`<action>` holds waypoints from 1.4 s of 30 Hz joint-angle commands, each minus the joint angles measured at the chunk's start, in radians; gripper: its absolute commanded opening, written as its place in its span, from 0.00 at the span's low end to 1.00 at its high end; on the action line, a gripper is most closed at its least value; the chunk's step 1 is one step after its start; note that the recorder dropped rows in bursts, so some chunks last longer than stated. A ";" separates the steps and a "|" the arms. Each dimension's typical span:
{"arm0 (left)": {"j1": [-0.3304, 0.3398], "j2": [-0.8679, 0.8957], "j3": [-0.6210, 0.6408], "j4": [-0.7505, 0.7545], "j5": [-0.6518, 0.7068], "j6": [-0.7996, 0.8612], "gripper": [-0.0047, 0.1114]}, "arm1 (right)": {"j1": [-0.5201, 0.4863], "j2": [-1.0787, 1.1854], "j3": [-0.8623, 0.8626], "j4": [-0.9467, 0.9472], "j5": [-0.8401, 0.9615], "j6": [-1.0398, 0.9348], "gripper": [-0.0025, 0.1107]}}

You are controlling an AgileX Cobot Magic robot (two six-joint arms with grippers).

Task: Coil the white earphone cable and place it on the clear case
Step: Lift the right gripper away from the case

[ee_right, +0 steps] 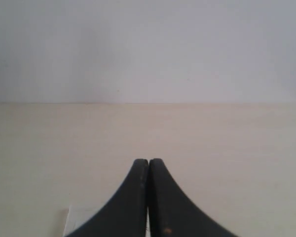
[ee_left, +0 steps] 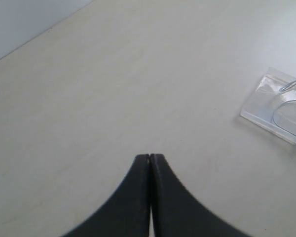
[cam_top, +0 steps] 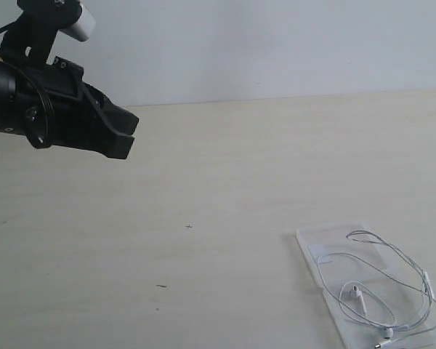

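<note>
The white earphone cable (cam_top: 427, 283) lies in loose loops on the clear case (cam_top: 312, 243) at the table's front right, with one earbud (cam_top: 357, 294) near the case's middle. My left gripper (cam_top: 125, 138) hangs shut and empty high at the far left, well away from the case. The left wrist view shows its tips (ee_left: 149, 157) pressed together, with the clear case (ee_left: 261, 98) and a loop of cable (ee_left: 292, 84) at the frame's edge. My right gripper (ee_right: 148, 161) is shut and empty above the table. It is outside the exterior view.
The pale wooden table (cam_top: 225, 189) runs back to a plain white wall (cam_top: 276, 43). A pale flat corner (ee_right: 81, 217) shows beside the right gripper's fingers. Two small dark specks (cam_top: 161, 286) mark the tabletop.
</note>
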 commanded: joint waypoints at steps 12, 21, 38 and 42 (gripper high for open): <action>-0.002 -0.001 0.005 -0.005 -0.006 0.005 0.04 | -0.008 -0.010 0.116 0.014 -0.066 -0.004 0.02; -0.002 -0.001 0.005 -0.005 -0.006 0.005 0.04 | -0.008 -0.010 0.116 0.026 -0.066 -0.011 0.02; -0.002 -0.001 0.005 -0.005 -0.006 0.005 0.04 | -0.008 -0.010 0.116 0.022 -0.066 -0.011 0.02; -0.002 -0.001 0.005 -0.002 -0.004 0.021 0.04 | -0.008 -0.010 0.116 0.022 -0.066 -0.011 0.02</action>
